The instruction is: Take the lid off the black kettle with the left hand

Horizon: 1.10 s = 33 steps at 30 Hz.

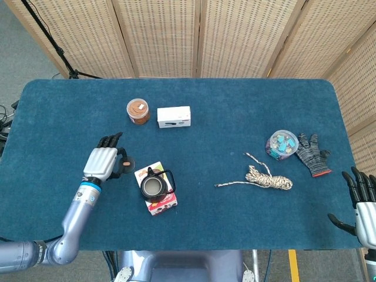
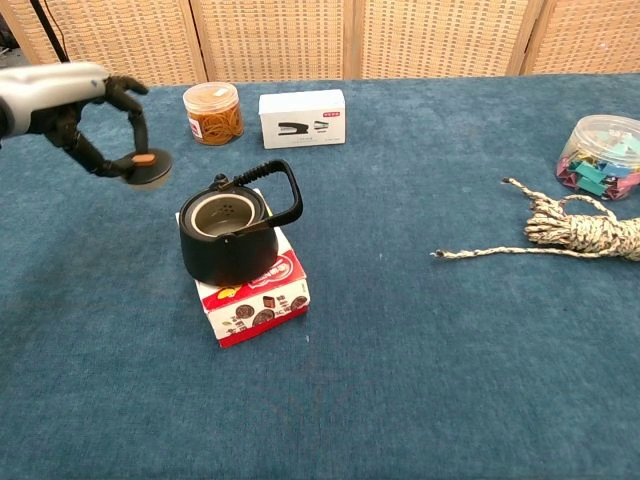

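Table [image 1: 235, 223]: blue felt top, folding screens [image 1: 200, 35] behind at the far edge.

Kettle [image 2: 230, 235]: black, sits on a red and white box [image 2: 255, 295] near-left of centre. Mouth is open, pale strainer inside visible, bail handle upright and tilted toward the right. Looks like cast iron or a similar stiff, heavy body; I'd expect it to stay put on the box without being braced.

Left hand [image 2: 95, 125]: left of the kettle and clear of it, raised over the cloth. Holding the lid [image 2: 143, 168] pinched between thumb and fingers at its small orange knob [image 2: 145, 158]; the other fingers stretch forward, away from it.

Lid: small dark disc, roughly level, well apart from the kettle rim, nothing under it but table. Judgement: rigid, light for its size, probably smooth; the knob is the only sensible grasp point and it's tiny, so the pinch has little margin. A tilt or knock could slip it out. Lid-off part looks done; what's left is setting it down flat on bare cloth to the left.

Right hand [image 1: 363, 202]: near-right corner of the head view, fingers spread, holding nothing, far from the work.

Other stuff, all untouched:
- rope [image 2: 585, 230] coiled on the right
- white box [image 2: 302, 118] on the far side
- tub of clips [image 2: 600, 155] far right, glove [image 1: 311, 154] just beside it
- jar [image 2: 212, 112] far-left, near the white box
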Motion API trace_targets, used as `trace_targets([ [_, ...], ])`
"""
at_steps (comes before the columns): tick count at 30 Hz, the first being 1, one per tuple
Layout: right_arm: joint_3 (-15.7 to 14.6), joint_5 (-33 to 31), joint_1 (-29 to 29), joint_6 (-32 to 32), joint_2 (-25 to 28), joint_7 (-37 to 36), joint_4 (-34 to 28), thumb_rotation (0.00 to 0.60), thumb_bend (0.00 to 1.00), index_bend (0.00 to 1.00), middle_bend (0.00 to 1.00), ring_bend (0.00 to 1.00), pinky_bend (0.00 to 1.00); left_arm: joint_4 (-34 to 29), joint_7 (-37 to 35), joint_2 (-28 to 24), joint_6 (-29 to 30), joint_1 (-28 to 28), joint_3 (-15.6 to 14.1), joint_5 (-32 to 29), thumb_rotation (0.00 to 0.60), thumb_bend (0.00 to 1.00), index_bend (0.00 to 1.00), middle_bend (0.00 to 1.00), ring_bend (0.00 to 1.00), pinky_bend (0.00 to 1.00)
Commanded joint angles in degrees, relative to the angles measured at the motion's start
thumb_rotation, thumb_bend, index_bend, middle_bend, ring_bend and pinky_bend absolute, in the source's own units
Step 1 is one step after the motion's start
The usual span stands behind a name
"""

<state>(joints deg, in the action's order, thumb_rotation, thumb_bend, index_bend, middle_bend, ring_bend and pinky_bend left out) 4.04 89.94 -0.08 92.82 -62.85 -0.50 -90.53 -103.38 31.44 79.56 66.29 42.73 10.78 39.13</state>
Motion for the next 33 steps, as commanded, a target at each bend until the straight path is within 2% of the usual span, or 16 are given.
trace_targets([
  [1,0.0,-0.2,0.1,-0.2,-0.1,0.1,0.1,0.6,0.0,0.03,0.0,0.0,0.0,10.8,-5.7,2.8,-6.6,-1.2,-2.3,1.1,0.6,0.44,0.7,0.0,0.0,0.0],
  [5,0.0,-0.5,0.2,-0.7,-0.2,0.3,0.1,0.6,0.0,0.03,0.0,0.0,0.0,18.0,-10.4,5.9,-9.5,-2.0,-3.1,4.7,0.6,0.44,0.71,0.0,0.0,0.0],
  [7,0.0,-0.5,0.2,-0.7,-0.2,0.4,0.1,0.6,0.0,0.03,0.0,0.0,0.0,19.9,-12.5,6.9,-10.3,-2.4,-3.1,6.3,0.6,0.44,0.68,0.0,0.0,0.0],
  [9,0.1,-0.5,0.3,-0.7,-0.3,0.4,0.2,0.6,0.0,0.02,0.0,0.0,0.0,21.1,-14.2,7.3,-11.3,-2.7,-3.2,7.8,0.6,0.41,0.56,0.0,0.0,0.0],
  [11,0.1,-0.5,0.2,-0.6,-0.4,0.3,0.3,0.6,0.0,0.01,0.0,0.0,0.0,21.0,-14.2,6.5,-12.6,-2.7,-3.7,8.2,0.6,0.32,0.27,0.0,0.0,0.0],
  [13,0.1,-0.6,0.2,-0.6,-0.4,0.2,0.4,0.6,0.0,0.01,0.0,0.0,0.0,20.0,-13.8,5.2,-13.1,-2.8,-4.0,8.3,0.6,0.23,0.06,0.0,0.0,0.0],
  [14,0.2,-0.6,0.2,-0.5,-0.4,0.1,0.4,0.6,0.0,0.01,0.0,0.0,0.0,18.6,-14.0,4.0,-12.8,-3.2,-4.0,8.7,0.6,0.18,0.01,0.0,0.0,0.0],
  [17,0.2,-0.6,0.2,-0.5,-0.4,-0.1,0.4,0.6,0.0,0.0,0.0,0.0,0.0,15.0,-15.3,0.8,-11.5,-4.5,-4.0,10.6,0.6,0.11,0.0,0.0,0.0,0.0],
  [23,0.0,-0.2,0.1,-0.3,-0.3,-0.1,0.2,0.6,0.0,0.0,0.0,0.0,0.0,8.9,-19.6,-6.1,-5.7,-9.1,-4.9,17.6,0.6,0.1,0.0,0.0,0.0,0.0],
  [26,0.0,0.0,0.1,-0.1,-0.3,-0.2,0.0,0.6,0.0,0.0,0.0,0.0,0.0,7.6,-21.1,-8.9,-2.4,-11.7,-6.0,21.1,0.6,0.1,0.0,0.0,0.0,0.0],
  [28,-0.1,0.3,0.0,0.1,-0.3,0.0,-0.2,0.6,0.0,0.0,0.0,0.0,0.0,7.1,-23.0,-11.2,2.5,-15.4,-7.1,23.7,0.6,0.1,0.0,0.0,0.0,0.0],
  [33,0.1,0.4,0.0,0.5,-0.3,0.8,-0.1,0.6,0.0,0.0,0.0,0.0,0.0,8.7,-29.9,-12.5,10.3,-22.1,-9.7,30.9,0.6,0.1,0.0,0.0,0.0,0.0],
])
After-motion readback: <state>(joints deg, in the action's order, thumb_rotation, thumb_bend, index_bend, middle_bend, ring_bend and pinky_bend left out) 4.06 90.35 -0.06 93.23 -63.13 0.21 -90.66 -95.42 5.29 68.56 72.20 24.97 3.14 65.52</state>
